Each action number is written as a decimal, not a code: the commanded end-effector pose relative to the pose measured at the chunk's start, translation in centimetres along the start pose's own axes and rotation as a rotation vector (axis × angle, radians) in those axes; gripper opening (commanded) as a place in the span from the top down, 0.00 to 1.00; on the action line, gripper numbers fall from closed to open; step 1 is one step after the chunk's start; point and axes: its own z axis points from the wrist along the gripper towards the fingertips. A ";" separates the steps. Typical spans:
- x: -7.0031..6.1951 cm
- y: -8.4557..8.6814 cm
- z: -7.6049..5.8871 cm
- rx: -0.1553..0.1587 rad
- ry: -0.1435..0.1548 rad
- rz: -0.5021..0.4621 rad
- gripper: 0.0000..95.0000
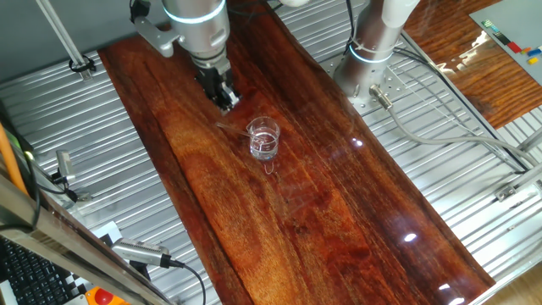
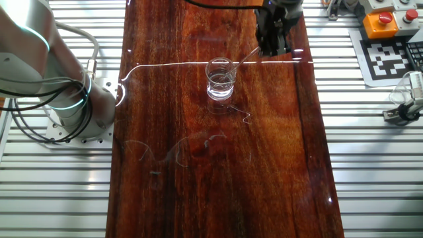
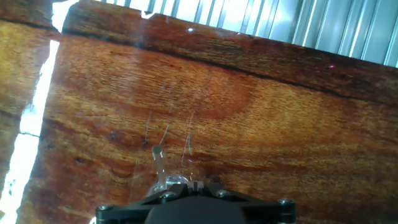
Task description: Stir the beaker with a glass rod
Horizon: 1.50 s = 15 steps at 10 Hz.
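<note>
Claw (image 2: 274,41) free of rod (image 2: 246,57) — seemingly — over beaker (image 2: 220,79).

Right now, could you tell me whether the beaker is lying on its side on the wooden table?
No, the beaker stands upright on the wooden table, its open mouth facing up, with the glass rod leaning into it.

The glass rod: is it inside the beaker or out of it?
Inside. In the other fixed view the glass rod slants down over the rim into the upright beaker.
</note>
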 end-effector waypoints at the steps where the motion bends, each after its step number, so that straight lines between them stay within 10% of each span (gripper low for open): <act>1: 0.1 0.0 0.0 0.001 0.006 -0.032 1.00; 10: -0.3 1.2 -0.3 -0.034 0.005 -0.033 1.00; 11: -0.4 1.6 -0.5 -0.039 0.006 -0.027 0.80; 13: -0.5 1.7 -0.4 -0.053 0.013 -0.021 0.80; 14: -0.6 1.8 -0.4 -0.058 0.013 -0.016 0.60; 15: -0.6 2.0 -0.4 -0.060 0.013 -0.014 0.60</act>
